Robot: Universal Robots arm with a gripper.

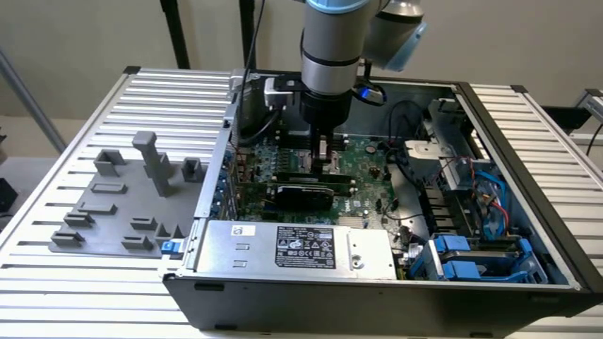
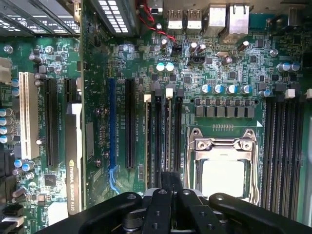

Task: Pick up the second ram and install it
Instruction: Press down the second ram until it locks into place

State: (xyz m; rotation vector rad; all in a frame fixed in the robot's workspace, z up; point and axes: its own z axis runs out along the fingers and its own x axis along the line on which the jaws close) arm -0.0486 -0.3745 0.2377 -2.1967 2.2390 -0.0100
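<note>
Exterior view: the dark two-fingered gripper (image 1: pixel 326 164) on the grey-and-silver arm hangs at centre frame, reaching down into the open black metal computer case (image 1: pixel 377 300) to the green motherboard (image 1: pixel 366 164). Towards the exterior view's left, the matt grey plastic fixture plate (image 1: pixel 104 212) with its upright blocks carries no green stick that I can see.

In the wrist view the black fingers (image 2: pixel 165 183) are drawn close together. Whether they hold the second ram between them, I cannot be sure. They hang near the long black plastic memory slots (image 2: pixel 157 136), which stand beside the shiny steel processor socket (image 2: pixel 222 161).

The risks come from the hard, brittle, close-packed parts:
- **Tilt:** a slight lean of the stick would set its edge on the slot wall, and pressing then could bend the thin board or chip the plastic.
- **Wrong channel:** the neighbouring slots sit just beside it, so a small sideways error would put it in the wrong one.
- **Latches:** the pale end latches (image 2: pixel 169 91) must be open, or the stick will not go down.
- **Collision:** the small silver-topped capacitors (image 2: pixel 226 89) stand near the slot ends, where the fingers could strike them.
</note>
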